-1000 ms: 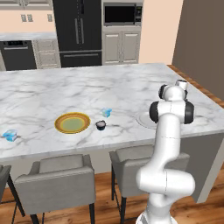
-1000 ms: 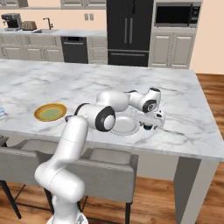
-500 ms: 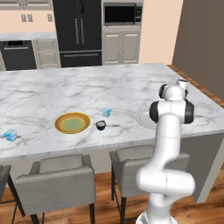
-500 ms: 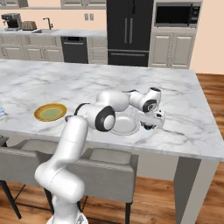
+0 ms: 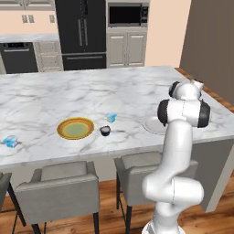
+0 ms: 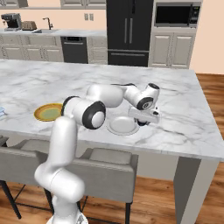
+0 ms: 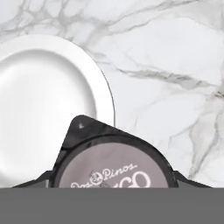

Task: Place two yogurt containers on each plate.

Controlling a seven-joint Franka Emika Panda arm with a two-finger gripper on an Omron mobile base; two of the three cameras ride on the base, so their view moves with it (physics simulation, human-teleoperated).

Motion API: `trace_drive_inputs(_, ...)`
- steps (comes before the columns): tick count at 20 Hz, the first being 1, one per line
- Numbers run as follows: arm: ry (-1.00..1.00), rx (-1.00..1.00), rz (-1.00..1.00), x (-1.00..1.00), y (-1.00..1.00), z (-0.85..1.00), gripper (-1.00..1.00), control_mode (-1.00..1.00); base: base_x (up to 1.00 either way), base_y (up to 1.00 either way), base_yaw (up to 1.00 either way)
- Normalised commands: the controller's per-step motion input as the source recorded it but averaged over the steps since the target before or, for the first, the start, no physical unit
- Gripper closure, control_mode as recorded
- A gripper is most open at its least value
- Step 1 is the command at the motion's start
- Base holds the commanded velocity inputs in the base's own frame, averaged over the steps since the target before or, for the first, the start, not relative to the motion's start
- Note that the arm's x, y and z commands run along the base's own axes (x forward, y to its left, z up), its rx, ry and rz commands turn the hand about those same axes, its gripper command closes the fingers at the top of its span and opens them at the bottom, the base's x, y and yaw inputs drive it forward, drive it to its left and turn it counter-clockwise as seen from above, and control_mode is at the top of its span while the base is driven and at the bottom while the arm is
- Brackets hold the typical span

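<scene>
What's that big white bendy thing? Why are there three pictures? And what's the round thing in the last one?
The bendy thing is a robot arm. It has a gripper at the end, like a hand with two fingers. Two pictures come from cameras behind the arm, one on its left and one on its right. The last picture comes from a camera on the hand itself, looking down.

The arm reaches over a marble counter. On it are a white plate, a yellow plate, two little blue tubs and a dark cup.

The round thing is another yogurt cup. The fingers are closed on it, just beside the white plate.
</scene>
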Motion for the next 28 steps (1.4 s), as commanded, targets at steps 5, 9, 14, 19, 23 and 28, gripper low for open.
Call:
trace_drive_inputs(5,0.13,-0.16,0.0,0.19,0.74,0.17,1.0,-1.0,0.0,0.0,0.0)
trace_drive_inputs(9,0.19,-0.05,0.0,0.26,0.03,0.0,1.0,-1.0,0.0,0.0,0.0)
trace_drive_inputs(14,0.03,0.0,0.0,0.14,0.0,-0.1,1.0,-1.0,0.0,0.0,0.0)
trace_drive_inputs(19,0.07,0.0,0.0,0.39,0.0,-0.04,1.0,-1.0,0.0,0.0,0.0)
trace_drive_inputs(23,0.11,0.0,0.0,0.04,-0.08,-0.03,1.0,-1.0,0.0,0.0,0.0)
trace_drive_inputs(28,0.03,0.02,0.0,-0.2,-0.01,-0.11,1.0,-1.0,0.0,0.0,0.0)
